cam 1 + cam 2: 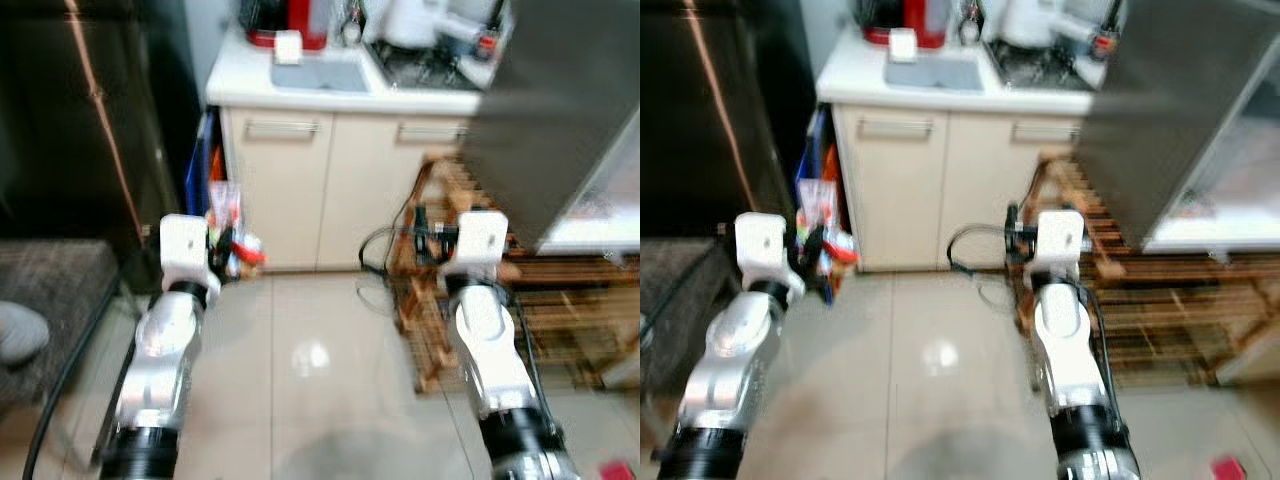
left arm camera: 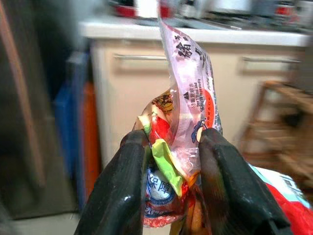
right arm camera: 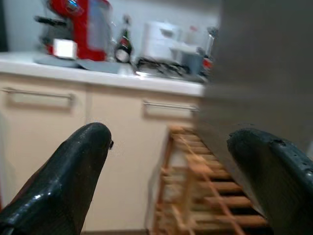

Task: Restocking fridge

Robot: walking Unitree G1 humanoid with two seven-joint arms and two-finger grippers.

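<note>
Left gripper (image 2: 168,186) jaws clamped on a crinkled food packet (image 2: 183,122), held up in front of the cream cabinet (image 1: 330,185). Right gripper (image 3: 168,176) jaws wide apart, empty, near the wooden rack (image 1: 480,300). Open fridge door (image 1: 560,110) at right. Frames blurred.

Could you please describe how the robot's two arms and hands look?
Both arms have shiny silver shells with black rings at the joints and a white square block at the wrist. The left hand and the right hand each have two long, glossy black fingers with rounded tips. Black cables run beside both arms.
</note>
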